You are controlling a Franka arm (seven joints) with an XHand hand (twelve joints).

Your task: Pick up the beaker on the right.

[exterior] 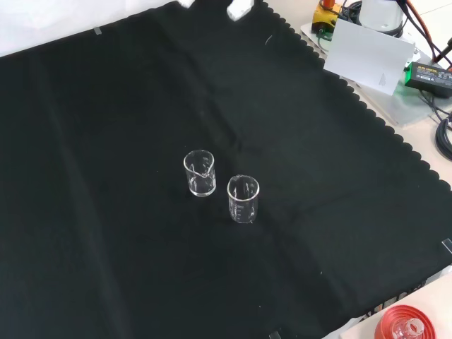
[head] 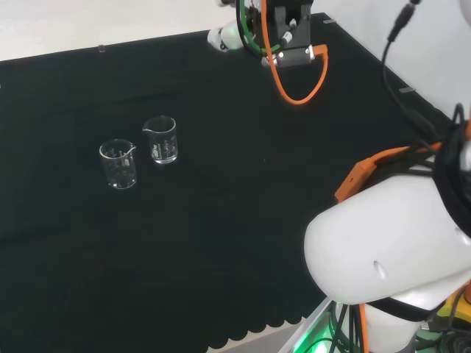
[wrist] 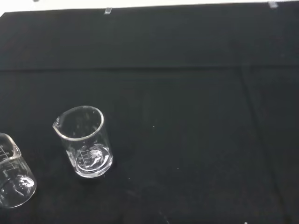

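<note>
Two clear glass beakers stand upright and close together on the black cloth. In the head view one beaker (head: 161,140) is to the right and a little farther off than the other beaker (head: 118,163). The front view has the first as the upper-left beaker (exterior: 200,172) and the second as the lower-right beaker (exterior: 244,199). Both look empty. The wrist view holds one whole beaker (wrist: 85,141) and a second beaker (wrist: 11,172) cut by the picture's edge. A white bit of the hand (head: 224,37) hangs at the head view's top, far from both beakers and touching nothing.
A red ribbed stand (exterior: 402,326) with a flask sits at the front view's lower right corner, off the cloth. A white card (exterior: 367,53) and cables lie past the scalloped cloth edge at the upper right. An orange cable loop (head: 298,81) hangs under the wrist.
</note>
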